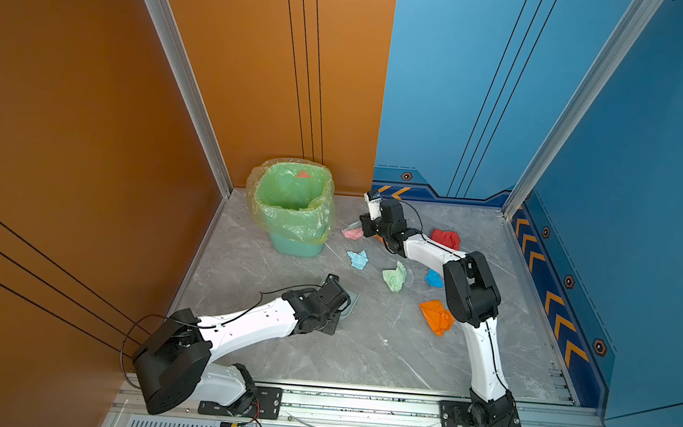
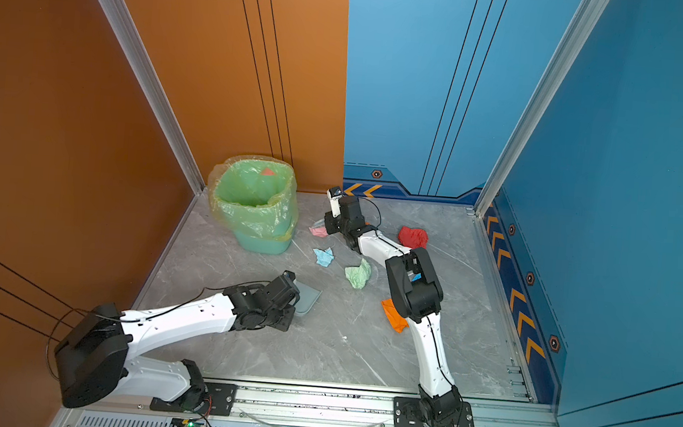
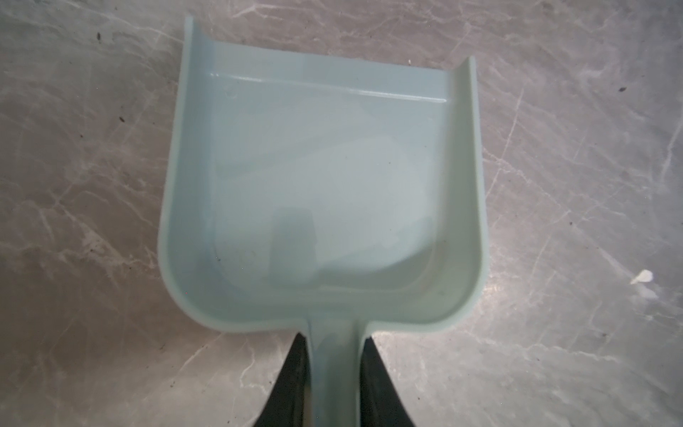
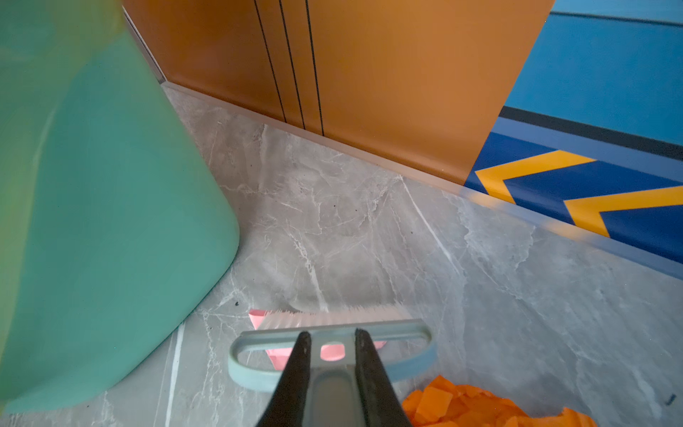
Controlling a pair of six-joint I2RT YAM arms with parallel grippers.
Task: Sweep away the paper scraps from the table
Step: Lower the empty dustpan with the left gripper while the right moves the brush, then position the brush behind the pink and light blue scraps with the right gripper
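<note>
Sweeping likely starting: right hand (image 4: pixel 330 334) pinching brush (image 4: pixel 391 327) over pink scrap (image 4: pixel 258 318), lower centre; left hand (image 3: pixel 333 336) pinching empty dustpan (image 3: pixel 321 177) handle. Other paper scraps (image 1: pixel 395 276) scattered on tabletop (image 1: pixel 383 351), frame centre. Next: drag pink scrap toward dustpan.

Booth walls around bin (image 1: pixel 295 244). Left of bin: orange wall (image 1: pixel 66 138), thin black lines running diagonally. Behind bin: orange panel (image 1: pixel 301 73), three black vertical lines. Right of bin: blue back wall (image 1: pixel 445 85), black lines too, navy strip (image 1: pixel 399 193) with orange chevrons at its foot. Far right of bin: blue side wall (image 1: pixel 648 163), chevron strip (image 1: pixel 553 306) with hexagon marks along its base. Aluminium post (image 1: pixel 183 81) at corner just left of bin, second post (image 1: pixel 569 107) at far-right corner. Grey marble counter (image 1: pixel 362 349) under bin, white veins. Aluminium rail (image 1: pixel 358 403) at its near edge. Light even, soft shadows.
</note>
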